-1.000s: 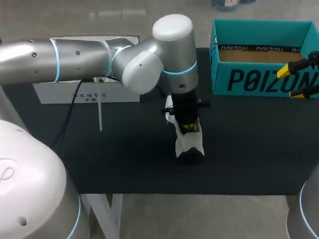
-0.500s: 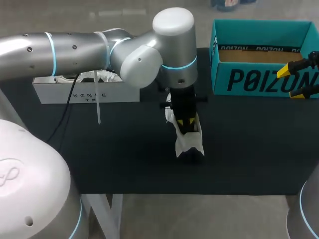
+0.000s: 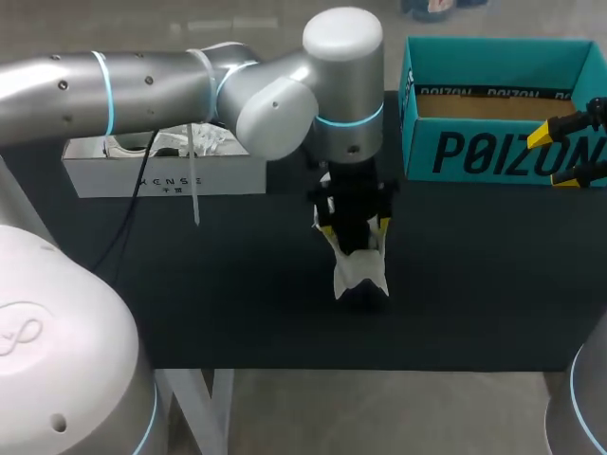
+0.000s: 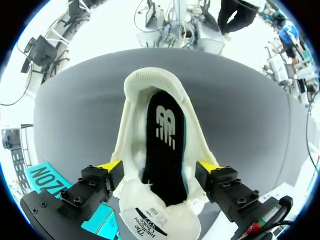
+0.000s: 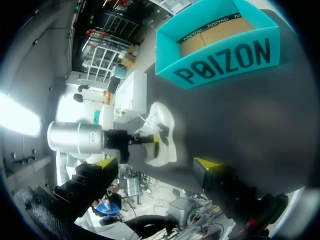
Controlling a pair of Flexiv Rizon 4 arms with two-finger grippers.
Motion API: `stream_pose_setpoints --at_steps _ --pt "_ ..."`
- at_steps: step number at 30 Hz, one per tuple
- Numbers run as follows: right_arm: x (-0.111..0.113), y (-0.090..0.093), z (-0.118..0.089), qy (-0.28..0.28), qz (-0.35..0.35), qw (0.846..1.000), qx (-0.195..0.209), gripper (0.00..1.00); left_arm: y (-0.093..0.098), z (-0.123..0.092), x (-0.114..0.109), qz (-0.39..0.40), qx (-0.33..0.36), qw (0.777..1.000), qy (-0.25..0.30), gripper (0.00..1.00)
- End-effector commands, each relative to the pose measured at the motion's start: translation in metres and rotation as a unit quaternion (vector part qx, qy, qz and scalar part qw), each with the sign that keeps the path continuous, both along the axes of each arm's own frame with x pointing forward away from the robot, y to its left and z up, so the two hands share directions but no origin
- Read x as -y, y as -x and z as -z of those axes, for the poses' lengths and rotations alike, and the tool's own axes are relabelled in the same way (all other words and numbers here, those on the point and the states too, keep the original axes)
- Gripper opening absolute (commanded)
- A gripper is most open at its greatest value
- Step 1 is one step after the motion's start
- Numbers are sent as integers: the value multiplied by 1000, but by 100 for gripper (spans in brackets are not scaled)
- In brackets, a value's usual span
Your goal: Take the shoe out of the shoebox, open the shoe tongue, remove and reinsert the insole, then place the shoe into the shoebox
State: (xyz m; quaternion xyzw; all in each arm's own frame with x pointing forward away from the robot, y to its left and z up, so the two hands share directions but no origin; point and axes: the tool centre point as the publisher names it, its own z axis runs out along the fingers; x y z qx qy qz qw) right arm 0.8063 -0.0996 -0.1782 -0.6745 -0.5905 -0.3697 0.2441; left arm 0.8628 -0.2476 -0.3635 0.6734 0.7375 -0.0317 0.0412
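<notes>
Shoe: white, out of any box, standing on the black bench near its middle, directly under the left hand.
Tongue: folded forward and out, leaving the mouth wide open.
Insole: dark, lying flat inside the shoe, its heel and middle showing through the opening.
Left hand: released and holding nothing; fingers spread wide, one yellow tip just outside each side wall of the shoe, poised above the opening. Contact with the walls could not be judged.
Right hand: fingers apart, empty, parked well away at the front of the teal box.
Boxes: teal box open, brown lining showing, at the far right of the bench; white box at the far left with white paper in it. Which one serves as the shoebox could not be told.
Step, as judged: the insole stage, tongue already opened. Whether the insole awaited removal or sat reinserted was not readable.
Next move, as judged: if removal, narrow the fingers, drop into the mouth and pinch the insole's heel edge without snagging the collar; the shoe is unbraced and may tip.
</notes>
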Motion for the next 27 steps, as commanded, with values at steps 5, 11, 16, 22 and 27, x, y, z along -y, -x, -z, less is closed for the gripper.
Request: stream_pose_setpoints --at_steps 5,11,16,22,27 --pt "0 0 0 2 1 1000 -1 100 -8 -4 -4 -9 10 1000 -11 100" --pt "0 0 0 2 1 1000 -1 100 -18 -10 -4 -17 21 1000 -11 100" --pt "0 0 0 2 1 1000 -1 100 -24 -22 -5 -21 34 999 -14 100" --pt "0 0 0 2 1 1000 -1 100 -41 -38 -17 -44 59 997 -14 100" --pt "0 0 0 2 1 1000 -1 100 -70 -59 -28 -89 81 992 18 100"
